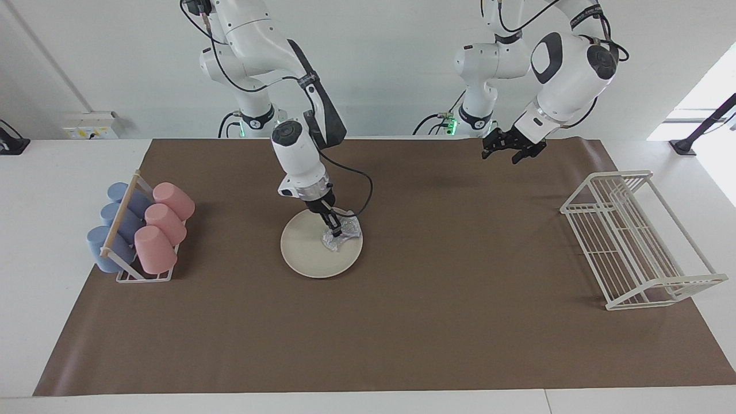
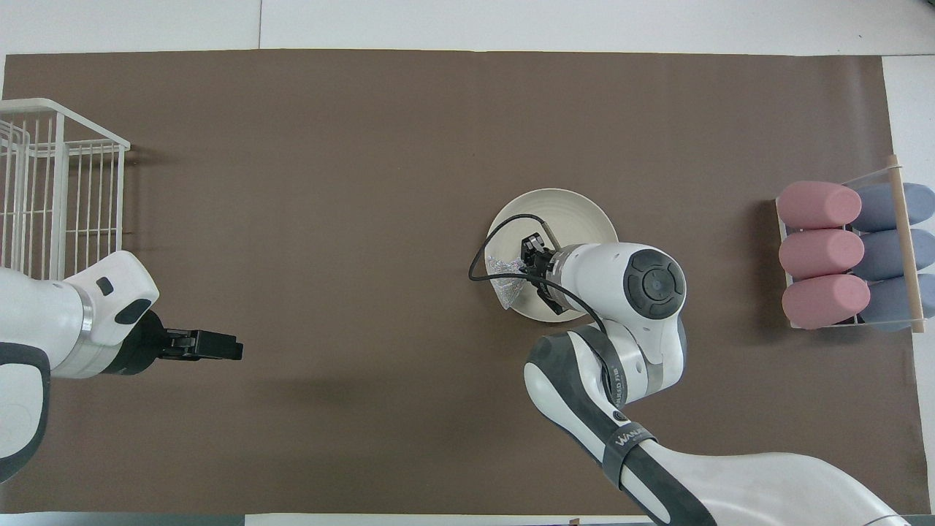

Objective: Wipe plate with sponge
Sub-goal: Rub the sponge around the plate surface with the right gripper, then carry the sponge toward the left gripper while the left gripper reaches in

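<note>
Sponge pinched in right end effector, on plate rim

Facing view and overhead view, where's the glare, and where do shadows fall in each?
Facing view: bright daylight washes out the corner at the left arm's end, above the wire rack; a soft shadow lies on the brown mat under the left gripper. Overhead view: even light, a faint shadow beside the cup rack, and the right arm hides part of the plate.

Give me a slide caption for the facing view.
Right gripper presses sponge on plate; left gripper waits.
</note>
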`<state>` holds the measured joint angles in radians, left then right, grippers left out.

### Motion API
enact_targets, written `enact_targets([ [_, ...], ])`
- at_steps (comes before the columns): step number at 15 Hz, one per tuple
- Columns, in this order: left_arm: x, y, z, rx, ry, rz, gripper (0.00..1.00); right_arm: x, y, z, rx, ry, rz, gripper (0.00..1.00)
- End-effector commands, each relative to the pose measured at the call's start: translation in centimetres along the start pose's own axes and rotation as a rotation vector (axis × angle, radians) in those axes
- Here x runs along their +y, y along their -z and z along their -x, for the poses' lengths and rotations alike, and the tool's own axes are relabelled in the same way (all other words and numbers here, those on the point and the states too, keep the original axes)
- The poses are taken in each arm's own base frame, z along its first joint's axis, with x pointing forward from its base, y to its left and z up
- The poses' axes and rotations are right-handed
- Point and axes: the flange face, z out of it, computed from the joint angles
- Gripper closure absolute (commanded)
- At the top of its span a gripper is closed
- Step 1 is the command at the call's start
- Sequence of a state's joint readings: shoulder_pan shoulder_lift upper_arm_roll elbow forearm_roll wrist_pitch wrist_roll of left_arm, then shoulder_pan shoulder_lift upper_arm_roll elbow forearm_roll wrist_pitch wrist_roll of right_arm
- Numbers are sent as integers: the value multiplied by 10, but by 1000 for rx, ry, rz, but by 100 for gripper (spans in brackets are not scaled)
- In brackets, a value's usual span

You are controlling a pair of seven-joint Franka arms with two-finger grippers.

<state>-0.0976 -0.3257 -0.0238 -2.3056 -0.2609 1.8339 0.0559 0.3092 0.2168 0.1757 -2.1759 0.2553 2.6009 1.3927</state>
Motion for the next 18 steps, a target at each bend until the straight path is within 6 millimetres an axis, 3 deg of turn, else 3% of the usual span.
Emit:
enact_targets([
  [1, -1, 5, -3, 5, 24, -16, 0, -23, 72, 20, -29, -56, 42, 100],
  [3, 0, 7, -5, 18, 115, 72, 0, -36, 124, 27, -39, -69, 89, 100],
  [7, 18, 16, -9, 27, 238, 448, 0, -41, 226, 61, 26, -129, 116, 100],
  [9, 31, 20, -10, 24, 273, 598, 0, -37, 257, 74, 40, -161, 138, 100],
  [10, 38, 23, -11, 25, 286, 664, 0, -36, 264, 81, 50, -188, 147, 100],
  [13, 56, 25, -10, 19, 328, 845, 0, -27, 256, 146, 97, -235, 132, 100],
  [16, 97, 26, -9, 13, 322, 966, 0, -21, 247, 195, 88, -279, 103, 100],
  [18, 126, 12, 2, 9, 308, 966, 0, -17, 241, 202, 131, -251, 101, 100],
])
